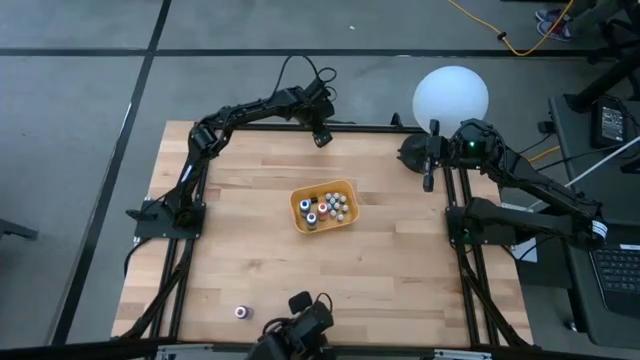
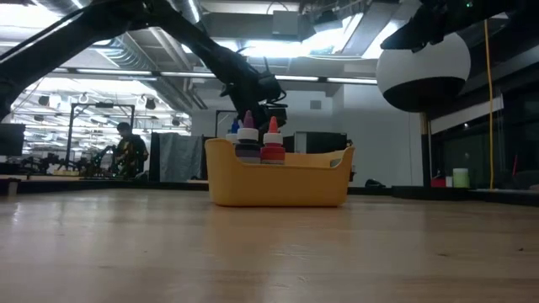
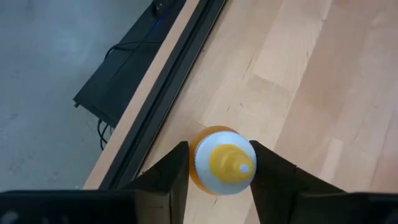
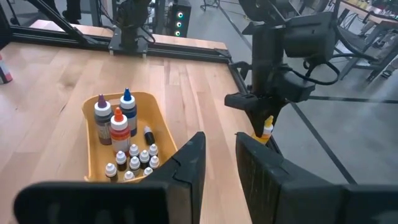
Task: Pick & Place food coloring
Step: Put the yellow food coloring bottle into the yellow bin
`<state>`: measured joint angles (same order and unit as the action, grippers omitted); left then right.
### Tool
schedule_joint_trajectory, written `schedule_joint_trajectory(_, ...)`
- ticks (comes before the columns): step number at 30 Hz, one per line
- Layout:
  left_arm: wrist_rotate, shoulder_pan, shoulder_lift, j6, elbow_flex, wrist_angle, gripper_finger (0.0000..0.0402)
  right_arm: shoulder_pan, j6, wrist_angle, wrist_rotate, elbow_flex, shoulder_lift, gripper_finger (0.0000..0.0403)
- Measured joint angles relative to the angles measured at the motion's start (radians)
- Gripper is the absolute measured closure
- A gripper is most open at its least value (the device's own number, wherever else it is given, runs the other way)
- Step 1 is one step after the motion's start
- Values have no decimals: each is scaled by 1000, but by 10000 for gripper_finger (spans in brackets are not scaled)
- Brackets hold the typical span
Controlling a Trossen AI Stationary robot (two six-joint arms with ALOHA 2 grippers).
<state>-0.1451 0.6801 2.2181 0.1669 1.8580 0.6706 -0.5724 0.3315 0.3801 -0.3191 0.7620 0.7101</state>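
Note:
My left gripper point(image 1: 322, 138) is at the table's far edge, pointing down, shut on a small yellow food coloring bottle point(image 3: 222, 167) with a white cap and a yellow tip. That bottle point(image 4: 268, 129) also shows under the left gripper in the right wrist view. The orange-yellow tray point(image 1: 297, 205) sits mid-table and holds several more bottles point(image 4: 121, 134), large and tiny. One bottle point(image 1: 242, 312) stands alone near the near edge. My right gripper point(image 4: 217, 155) is open at the table's right far side, beside the white globe lamp point(image 1: 451, 97). My left gripper pinches the yellow bottle between its two fingers point(image 3: 177, 171), one on either side of the white cap's shoulder point(image 3: 196, 163). The fingers come from above, pointing down. The bottle stays upright below them, seemingly lifted above the boards by the far rail; its base is hidden.
A black frame rail point(image 3: 168, 99) runs along the far edge, close to the held bottle. The globe lamp point(image 2: 421, 71) stands off the right far corner. A dark robot arm's end reaches in over the near edge. Bare boards surround the tray point(image 2: 278, 181).

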Motion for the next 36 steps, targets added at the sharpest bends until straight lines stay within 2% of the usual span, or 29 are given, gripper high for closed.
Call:
schedule_joint_trajectory(5, 2, -22, -36, -14, 48, 54, 273, 0, 0, -2, 0, 0, 0, 312)
schedule_joint_trajectory(11, -13, -103, -145, 34, 180, 239, 273, 0, 3, -27, 0, 0, 0, 312)
schedule_joint_trajectory(13, -49, -133, -191, 37, 196, 268, 273, 0, 3, -27, 0, 0, 0, 312)
schedule_joint_trajectory(16, -133, -176, -256, 4, 192, 288, 273, 0, 1, -24, 0, 0, 0, 312)
schedule_joint_trajectory(18, -151, -212, -291, 3, 176, 306, 273, 0, -8, -14, 0, 0, 0, 311)
schedule_joint_trajectory(26, -109, -393, -417, 27, 104, 420, 273, 0, 12, 92, -6, 0, 0, 311)
schedule_joint_trajectory(28, -108, -443, -442, 30, 71, 418, 273, 0, 18, 99, -47, 0, 0, 311)
schedule_joint_trajectory(31, -107, -511, -464, 38, 27, 411, 273, 0, -15, 105, -172, 0, -10, 311)
schedule_joint_trajectory(36, -5, -596, -472, 31, -47, 388, 273, 21, -205, 104, -299, 0, -67, 312)
